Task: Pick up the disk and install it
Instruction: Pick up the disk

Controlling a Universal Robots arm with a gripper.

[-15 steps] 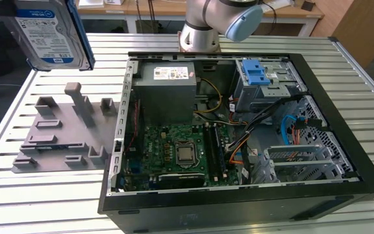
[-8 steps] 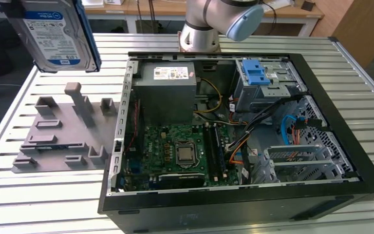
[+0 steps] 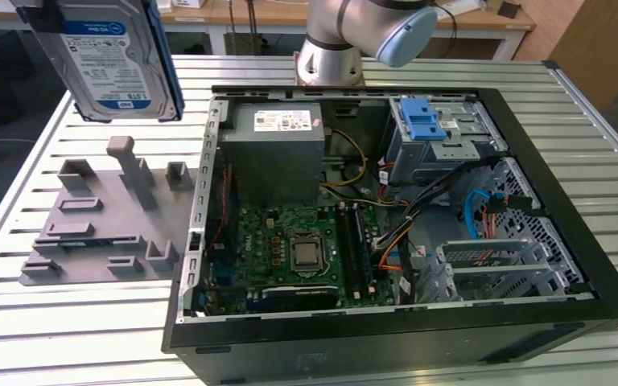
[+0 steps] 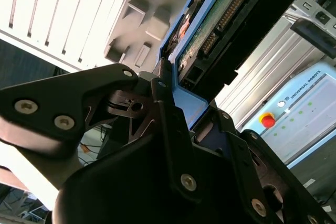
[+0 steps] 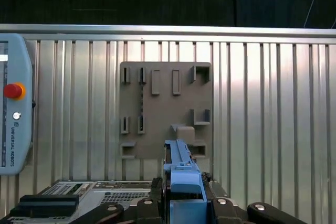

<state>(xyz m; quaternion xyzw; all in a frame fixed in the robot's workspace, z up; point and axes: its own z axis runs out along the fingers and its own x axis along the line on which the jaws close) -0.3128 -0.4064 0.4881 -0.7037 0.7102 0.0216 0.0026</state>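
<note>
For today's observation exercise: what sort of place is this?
Probably a robotics lab: an opened computer case on a slatted metal table, a grey fixture beside it, and the end effector holding the disk.

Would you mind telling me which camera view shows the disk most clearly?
The exterior view: the disk is held up with its whole blue-and-white label facing the camera. The second wrist view shows its circuit-board underside and a blue rail; the first wrist view sees it edge-on between the jaws.

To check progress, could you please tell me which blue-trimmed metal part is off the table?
The disk, up in the air; the cage with the blue latch sits inside the computer case.
</note>
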